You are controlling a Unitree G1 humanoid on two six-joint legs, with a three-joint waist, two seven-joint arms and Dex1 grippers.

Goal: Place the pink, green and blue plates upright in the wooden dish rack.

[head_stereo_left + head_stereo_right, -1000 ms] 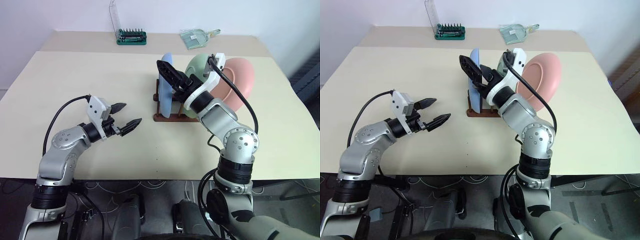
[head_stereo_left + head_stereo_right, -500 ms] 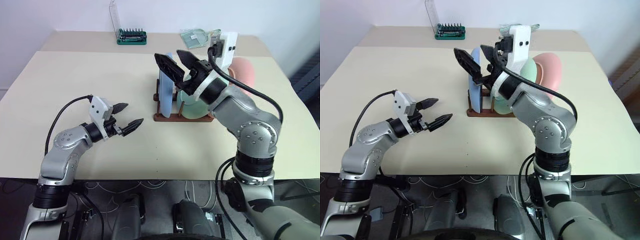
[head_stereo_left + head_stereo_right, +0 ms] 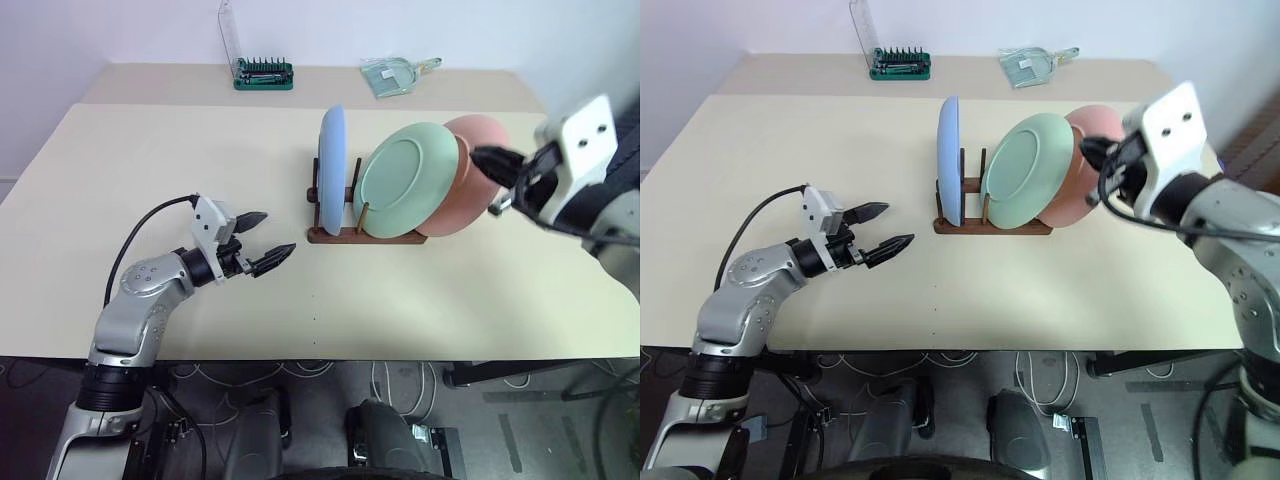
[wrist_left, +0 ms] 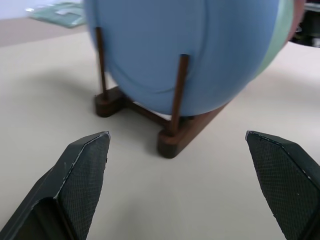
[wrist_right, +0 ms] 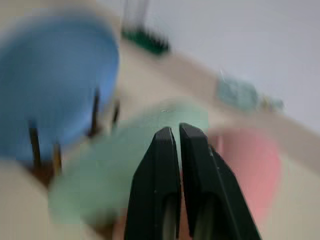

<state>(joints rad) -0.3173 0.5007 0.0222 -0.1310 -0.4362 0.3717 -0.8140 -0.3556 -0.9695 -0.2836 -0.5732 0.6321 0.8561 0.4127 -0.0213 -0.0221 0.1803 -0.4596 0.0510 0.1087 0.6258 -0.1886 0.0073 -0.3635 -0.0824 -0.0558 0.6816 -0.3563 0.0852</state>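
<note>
Because the wooden dish rack [image 3: 362,236] stood near the middle of the surface [image 3: 150,160], its pegs gave each plate something to lean against. You had the blue plate [image 3: 332,167] standing nearly upright at the rack's left end, held between pegs, as the left wrist view showed. Beside it the green plate [image 3: 405,181] tilted back toward the right, and the pink plate [image 3: 472,178] leaned behind it at the right end, both propped by the rack, not by any grip. All three looked seated, so the task appeared essentially done.

Your right pincer [image 3: 1098,170] was clenched on nothing, its fingers [image 5: 165,165] pressed together, just beside the pink plate's rim. Your left pincer [image 3: 265,242] was released and wide, hovering above the surface, well left of the rack and pointing toward it, carrying nothing.
</note>
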